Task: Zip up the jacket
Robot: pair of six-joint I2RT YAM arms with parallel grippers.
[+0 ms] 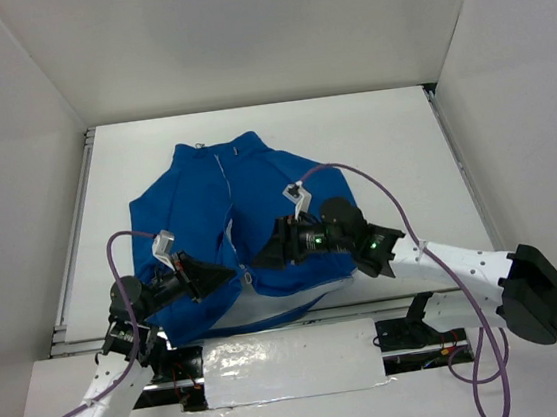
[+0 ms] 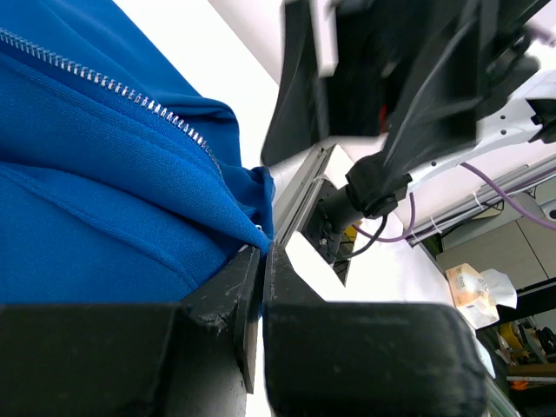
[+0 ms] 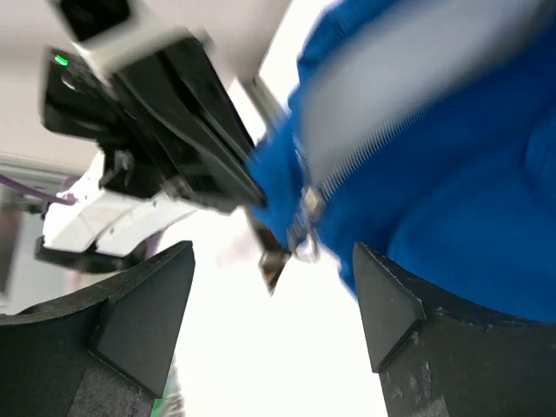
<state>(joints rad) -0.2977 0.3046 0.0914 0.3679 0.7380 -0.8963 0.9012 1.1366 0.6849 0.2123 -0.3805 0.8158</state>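
Observation:
The blue jacket (image 1: 256, 186) lies flat on the white table, collar at the far side, with its silver zipper (image 1: 224, 189) running down the front. At the near hem my left gripper (image 1: 230, 270) is shut on the jacket's bottom corner. In the left wrist view its jaws (image 2: 262, 252) pinch the blue fabric (image 2: 87, 200) just below the zipper teeth (image 2: 113, 87). My right gripper (image 1: 262, 257) stands open just right of it. In the right wrist view, which is blurred, the open fingers (image 3: 274, 308) frame the zipper slider (image 3: 306, 217) at the hem, not touching it.
The table (image 1: 383, 156) is boxed in by white walls on three sides. A metal rail (image 2: 300, 187) runs along its near edge. Purple cables (image 1: 388, 196) loop over both arms. A shiny white sheet (image 1: 286, 364) covers the ledge between the arm bases.

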